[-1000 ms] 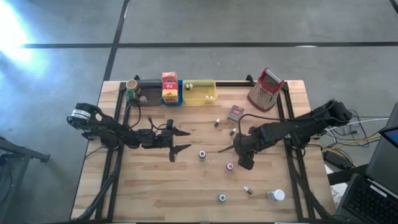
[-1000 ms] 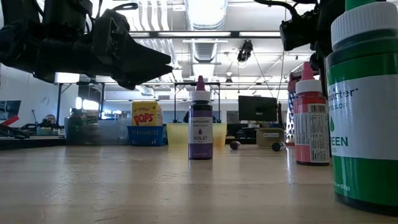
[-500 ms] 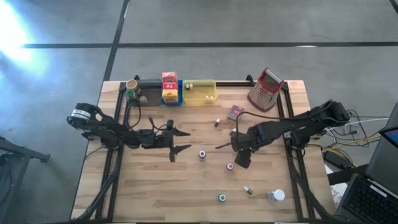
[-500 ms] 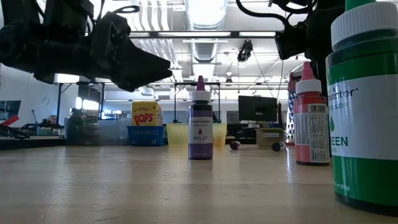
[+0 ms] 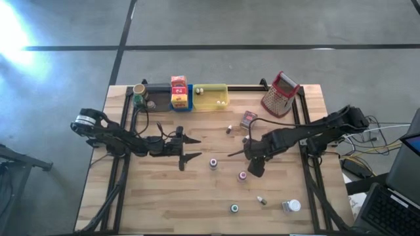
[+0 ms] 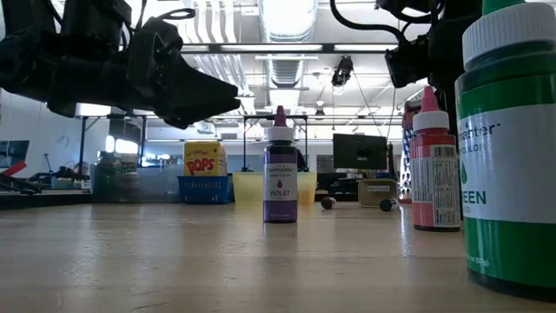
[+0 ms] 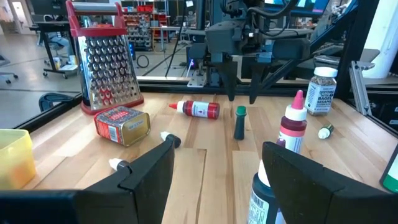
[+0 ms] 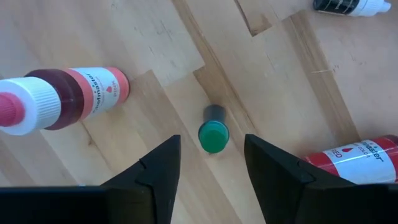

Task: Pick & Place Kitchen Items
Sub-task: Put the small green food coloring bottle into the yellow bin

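Observation:
My right gripper [image 8: 211,144] points down, open, its fingers standing above and to either side of a small upright green-capped bottle [image 8: 213,133], clear of it; the left wrist view shows the right gripper [image 7: 240,98] just over the bottle's cap [image 7: 240,112]. A pink-capped bottle [image 8: 59,96] stands beside it and a red bottle [image 7: 199,109] lies on its side. A violet bottle [image 5: 213,162] stands at mid-table. My left gripper [image 5: 197,147] waits open and level, left of centre.
A red tin [image 5: 249,119] and the metal grater [image 5: 281,94] are at the back right. Grey, blue and yellow trays [image 5: 210,98] line the far edge. A green bottle [image 5: 234,208], a small bottle [image 5: 261,200] and a white-lidded jar [image 5: 292,206] stand near the front.
My right gripper has rolled slightly about its own axis while staying over the green-capped bottle. The bottles stand as before.

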